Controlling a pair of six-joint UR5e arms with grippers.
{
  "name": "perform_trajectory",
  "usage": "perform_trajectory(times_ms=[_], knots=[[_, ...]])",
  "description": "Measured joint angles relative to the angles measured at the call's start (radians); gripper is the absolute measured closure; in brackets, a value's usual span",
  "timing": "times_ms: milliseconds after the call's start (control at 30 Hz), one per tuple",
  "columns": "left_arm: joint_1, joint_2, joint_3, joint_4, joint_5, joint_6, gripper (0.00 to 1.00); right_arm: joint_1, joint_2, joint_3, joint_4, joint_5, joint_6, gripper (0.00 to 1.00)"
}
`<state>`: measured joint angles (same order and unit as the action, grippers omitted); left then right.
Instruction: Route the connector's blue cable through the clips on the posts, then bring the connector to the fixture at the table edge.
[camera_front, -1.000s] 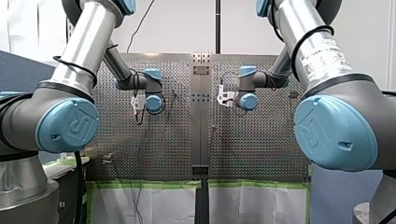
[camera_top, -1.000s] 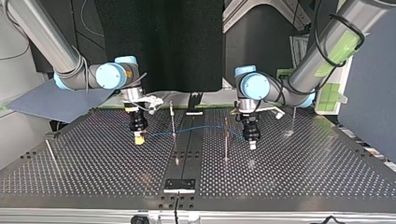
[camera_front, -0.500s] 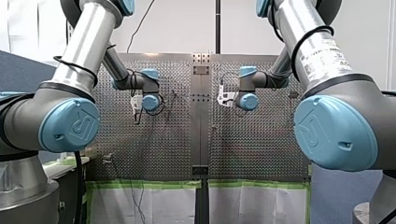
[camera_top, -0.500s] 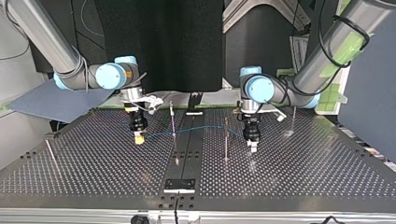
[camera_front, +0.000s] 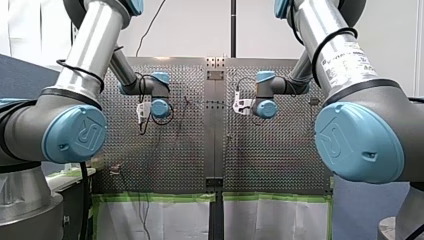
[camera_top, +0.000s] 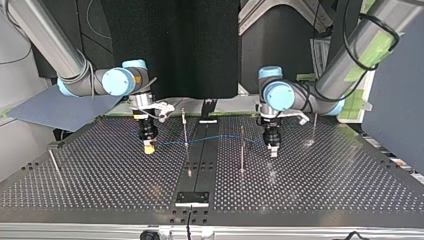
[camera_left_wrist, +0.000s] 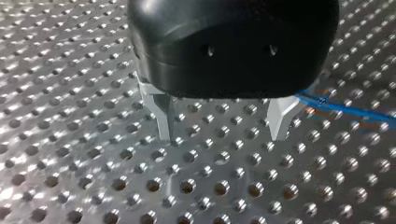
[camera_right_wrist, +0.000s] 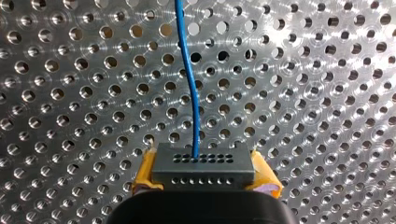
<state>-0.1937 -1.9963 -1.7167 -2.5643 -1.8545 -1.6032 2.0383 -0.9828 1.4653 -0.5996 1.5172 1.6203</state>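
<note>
Just now the wide-open, empty left pincer (camera_left_wrist: 221, 136) has edged outward beside the blue cable (camera_left_wrist: 346, 110), so a regrasp looks due; the right pincer (camera_top: 148, 148) clamps the connector (camera_right_wrist: 203, 164).

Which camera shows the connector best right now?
Right wrist view: the connector is close up, held between the yellow pads of my right gripper, blue cable leaving its face. Top view shows only a speck at the gripper tip. Front view hides it; left wrist view shows just the cable.

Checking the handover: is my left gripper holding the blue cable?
No: my left gripper stands open and empty, the thin blue cable beside it.
</note>
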Motion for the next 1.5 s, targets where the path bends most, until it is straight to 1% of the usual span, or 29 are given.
perform_trajectory(times_ms=[267, 433, 533, 833, 1000, 1300, 1367, 1500], knots=[[-0.005, 0.024, -0.011, -0.068, 0.064, -0.006, 0.0, 0.0, 0.0, -0.002, 0.002, -0.001, 0.001, 1.0], [-0.006, 0.056, -0.036, -0.074, 0.101, -0.008, 0.0, -0.001, 0.0, -0.002, 0.005, -0.002, 0.001, 1.0], [-0.007, 0.083, -0.053, -0.078, 0.106, -0.011, 0.0, 0.0, 0.0, -0.002, 0.006, -0.003, 0.001, 1.0], [0.004, 0.155, -0.114, -0.053, 0.108, -0.04, 0.0, 0.002, 0.0, -0.009, 0.015, -0.003, 0.0, 1.0], [-0.004, 0.187, -0.145, -0.038, 0.124, -0.047, 0.0, 0.004, 0.0, -0.01, 0.019, -0.003, 0.0, 1.0], [-0.021, 0.227, -0.204, -0.02, 0.176, -0.06, 0.0, 0.007, 0.0, -0.011, 0.023, -0.003, -0.001, 1.0], [-0.026, 0.244, -0.218, -0.013, 0.195, -0.073, 0.0, 0.007, 0.0, -0.011, 0.024, -0.003, -0.002, 1.0], [-0.035, 0.271, -0.233, -0.006, 0.217, -0.095, 0.0, 0.008, 0.0, -0.011, 0.028, -0.003, -0.003, 1.0]])
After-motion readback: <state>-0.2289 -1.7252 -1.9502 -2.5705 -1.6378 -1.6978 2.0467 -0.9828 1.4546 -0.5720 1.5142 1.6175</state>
